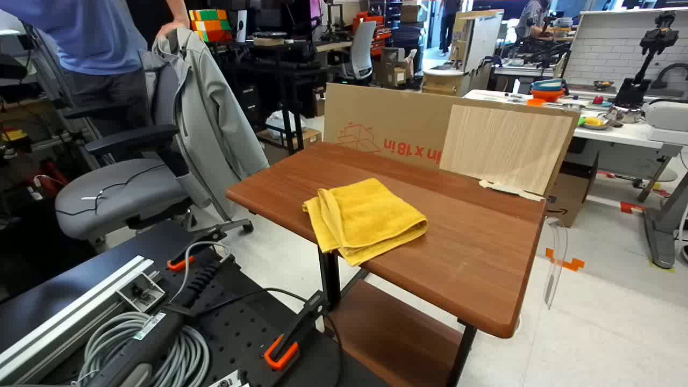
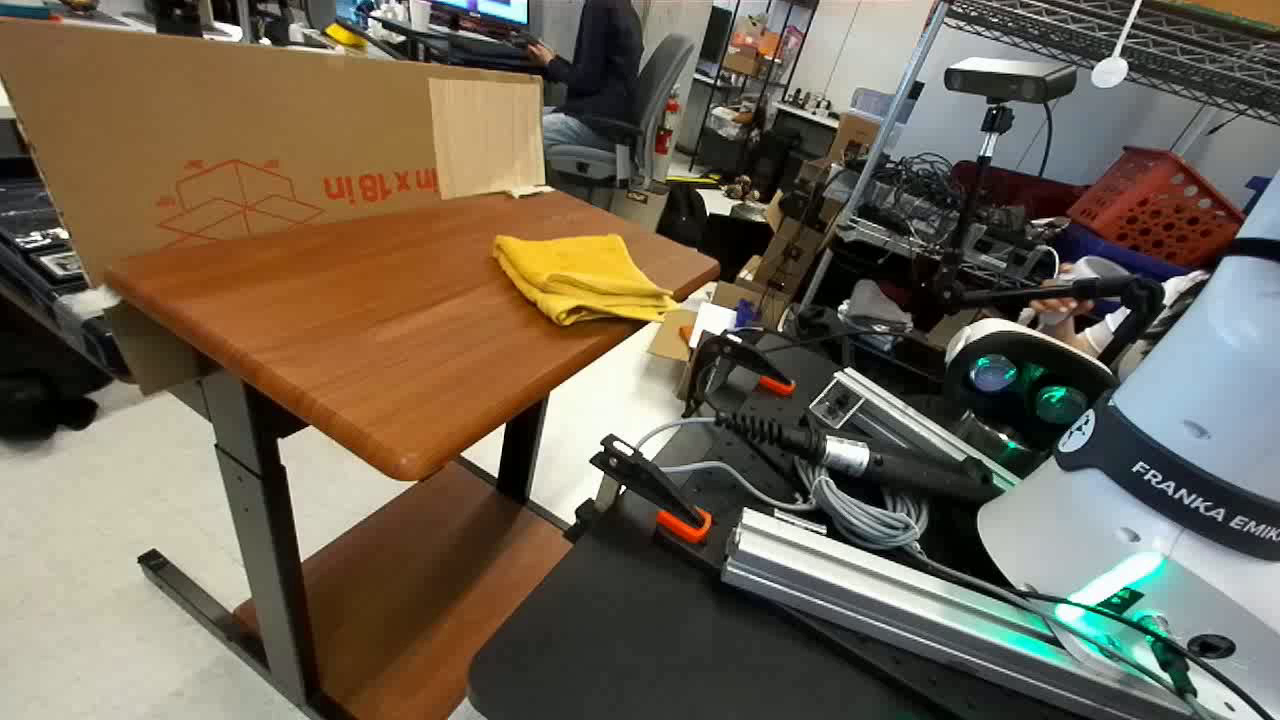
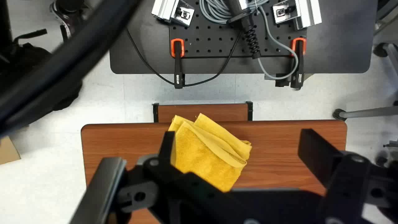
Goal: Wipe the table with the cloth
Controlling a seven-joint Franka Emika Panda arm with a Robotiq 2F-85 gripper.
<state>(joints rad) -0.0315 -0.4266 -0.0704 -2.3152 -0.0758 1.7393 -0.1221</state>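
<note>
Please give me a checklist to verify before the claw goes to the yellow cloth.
1. Claw open: ok, fingers wide apart.
2. Cloth entirely on brown table: not ok, it overhangs one edge.
3. Cloth centred between fingers: not ok, it seems nearer one.
4. Claw height above cloth: cannot tell, no exterior view shows the claw.
5. All sides free for wiping: not ok, cardboard stands along one side.
</note>
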